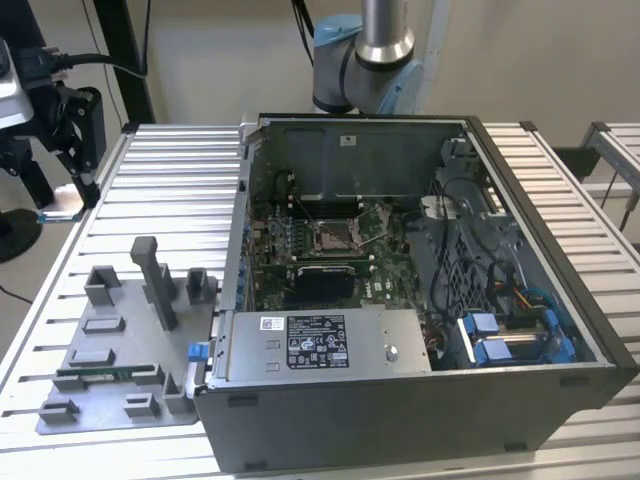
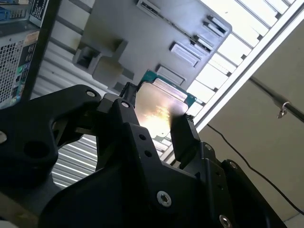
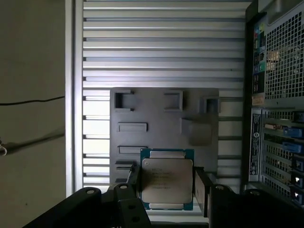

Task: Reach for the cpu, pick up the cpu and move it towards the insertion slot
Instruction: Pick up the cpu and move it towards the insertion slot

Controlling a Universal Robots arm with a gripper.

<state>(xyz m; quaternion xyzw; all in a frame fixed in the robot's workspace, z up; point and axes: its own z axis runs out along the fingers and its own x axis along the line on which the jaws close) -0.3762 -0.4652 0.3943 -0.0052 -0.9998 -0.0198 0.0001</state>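
Black gripper (image 3: 167,189) clamps the cpu (image 3: 167,178) aloft, off the tray (image 3: 147,110).

Black metal two-finger gripper (image 3: 168,190) in both wrist views, jaws closed against two opposite edges of the small, flat, square, silver-faced cpu (image 3: 167,178), which sits gripped between the black fingers (image 2: 183,135). In the exterior view, the silver-and-blue jointed arm (image 1: 375,50): a vertical silver tube above a pale-blue joint.

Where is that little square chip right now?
In both wrist views the chip is held in the gripper, above the grey tray beside the computer case.
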